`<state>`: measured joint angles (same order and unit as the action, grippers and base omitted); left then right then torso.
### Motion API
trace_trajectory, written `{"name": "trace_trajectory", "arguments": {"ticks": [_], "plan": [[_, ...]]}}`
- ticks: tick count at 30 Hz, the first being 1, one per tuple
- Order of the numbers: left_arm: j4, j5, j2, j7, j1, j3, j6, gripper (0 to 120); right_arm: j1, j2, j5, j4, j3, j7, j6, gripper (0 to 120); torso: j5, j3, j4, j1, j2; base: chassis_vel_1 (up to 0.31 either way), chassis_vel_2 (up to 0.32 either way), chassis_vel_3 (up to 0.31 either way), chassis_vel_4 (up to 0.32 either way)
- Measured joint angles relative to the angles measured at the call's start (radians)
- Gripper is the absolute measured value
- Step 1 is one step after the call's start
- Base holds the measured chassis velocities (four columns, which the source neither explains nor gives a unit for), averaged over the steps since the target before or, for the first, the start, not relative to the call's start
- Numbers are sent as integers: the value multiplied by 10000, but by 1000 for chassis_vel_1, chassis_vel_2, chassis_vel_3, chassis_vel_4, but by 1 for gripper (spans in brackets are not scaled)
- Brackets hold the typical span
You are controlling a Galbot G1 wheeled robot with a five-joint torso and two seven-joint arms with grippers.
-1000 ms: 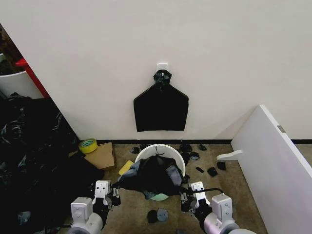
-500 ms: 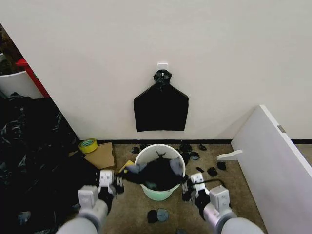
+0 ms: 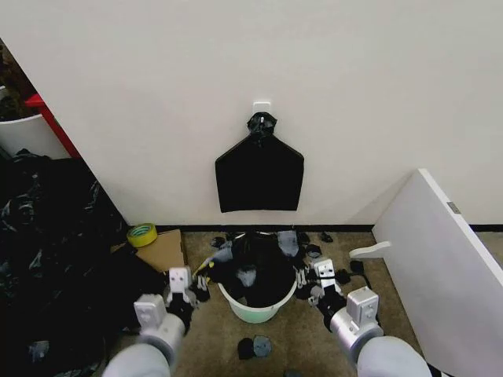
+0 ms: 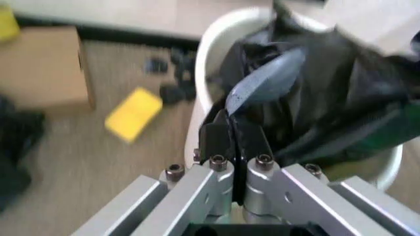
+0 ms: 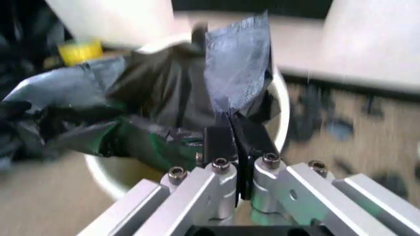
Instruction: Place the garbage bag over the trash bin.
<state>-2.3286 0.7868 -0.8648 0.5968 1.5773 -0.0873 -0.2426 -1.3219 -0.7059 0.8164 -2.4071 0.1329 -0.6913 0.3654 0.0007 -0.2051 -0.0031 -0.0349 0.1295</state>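
The bin (image 3: 253,302) is standing on the brown floor (image 3: 212,338) near the white wall (image 3: 236,71), directly in front of the robot, its rim partly covered.

The bag (image 3: 255,263) is being held stretched across the bin's mouth. It is bunched and crinkled over the opening, with part sagging inside the bin and its far edge lifted over the rear rim.

The left gripper (image 3: 191,287) is being kept just beside the bin's left side. In the left wrist view the left gripper (image 4: 233,129) is seen with jaws pressed together on a fold of the bag (image 4: 308,93), the bin's white wall (image 4: 211,64) just beyond.

The right gripper (image 3: 313,283) is being kept just beside the bin's right side. In the right wrist view the right gripper (image 5: 231,133) is clamped likewise on a raised flap of the bag (image 5: 164,93), with the bin's rim (image 5: 281,113) curving behind it.

A flat black bundle (image 3: 259,174) is hanging on the wall behind the bin. A cardboard box (image 3: 163,250) and a tape roll (image 3: 141,234) are lying to the left, a white board (image 3: 440,267) is leaning to the right, and small black scraps (image 3: 255,346) are scattered on the floor.
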Motion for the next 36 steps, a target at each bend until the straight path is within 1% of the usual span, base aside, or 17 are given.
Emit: {"name": "trace_trajectory", "arguments": {"ticks": [4,5,8,11,12,13,14,18,23,28,32,36], "plan": [[-395,-281,71,241,588,-175,-331,0,-36,67,666,-223,144,-493,462,0,1,1,-1,0,0,0,0,0,0],[-395,-281,71,241,588,-175,-331,0,-36,67,666,-223,144,-493,462,0,1,1,-1,0,0,0,0,0,0],[-790,-291,180,546,841,-418,-729,0,-93,152,924,-328,219,-699,605,0,1,0,-2,0,0,0,0,0,0],[-839,-292,195,585,873,-452,-788,0,-106,162,945,-343,228,-720,617,0,1,1,-2,0,0,0,0,0,0],[-1138,-283,252,915,1087,-604,-1306,0,-185,198,944,-413,314,-821,694,0,1,1,-2,0,0,0,0,0,0],[-1138,-283,252,915,1087,-604,-1306,0,-185,198,944,-413,314,-821,694,0,1,1,-2,0,0,0,0,0,0],[-1161,-278,237,1033,1140,-598,-1495,0,-194,197,852,-383,365,-827,703,0,1,1,-2,0,0,0,0,0,0],[-944,-332,33,1283,1220,-350,-1777,0,-219,109,442,-70,582,-825,704,0,0,1,-2,0,0,0,0,0,0],[-648,-417,-81,1301,1113,-164,-1760,0,-230,53,-40,181,758,-780,719,0,-1,1,-2,0,0,0,0,0,0],[-471,-298,-91,1304,910,-52,-1781,0,-181,134,-401,320,844,-687,1065,0,0,1,-3,0,0,0,0,0,0],[-346,62,-172,1484,650,106,-2131,0,-90,223,-964,568,859,-262,1364,0,0,0,-2,0,0,0,0,0,0],[-272,205,-236,1598,528,222,-2349,0,-11,206,-1004,745,894,-211,1496,0,0,0,-1,0,0,0,0,0,0]]}}
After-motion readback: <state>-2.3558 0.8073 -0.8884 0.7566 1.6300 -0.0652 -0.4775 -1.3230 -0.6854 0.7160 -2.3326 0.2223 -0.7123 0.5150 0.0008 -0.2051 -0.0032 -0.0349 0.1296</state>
